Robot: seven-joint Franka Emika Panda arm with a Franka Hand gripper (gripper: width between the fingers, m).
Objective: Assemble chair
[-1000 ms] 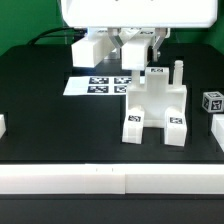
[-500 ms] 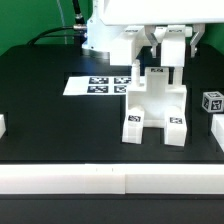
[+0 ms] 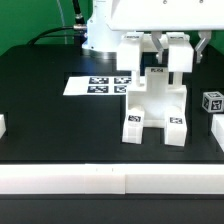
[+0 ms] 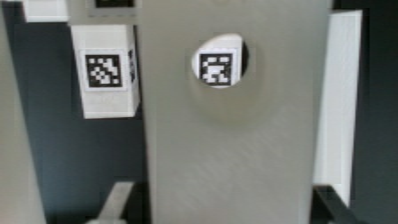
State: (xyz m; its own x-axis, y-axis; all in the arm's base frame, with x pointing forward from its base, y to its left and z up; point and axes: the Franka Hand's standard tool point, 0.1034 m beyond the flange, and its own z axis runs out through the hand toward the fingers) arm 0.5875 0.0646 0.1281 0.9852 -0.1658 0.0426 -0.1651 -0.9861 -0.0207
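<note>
Glossy white robot hand (image 3: 157,58) hangs, fingers closed on a white piece, just over the matte white blocky plastic chair body (image 3: 157,108) standing mid black bench (image 3: 50,120), apparently aligned with its upright top.

Chair body (image 3: 155,105): matte white, blocky, upright at mid-counter; two tagged feet face the front edge, another tag on top.
Small cube (image 3: 211,101): tagged, apart, near the exterior view's right edge.
Right-edge piece (image 3: 218,130), left-edge piece (image 3: 2,125): white, cropped.
</note>
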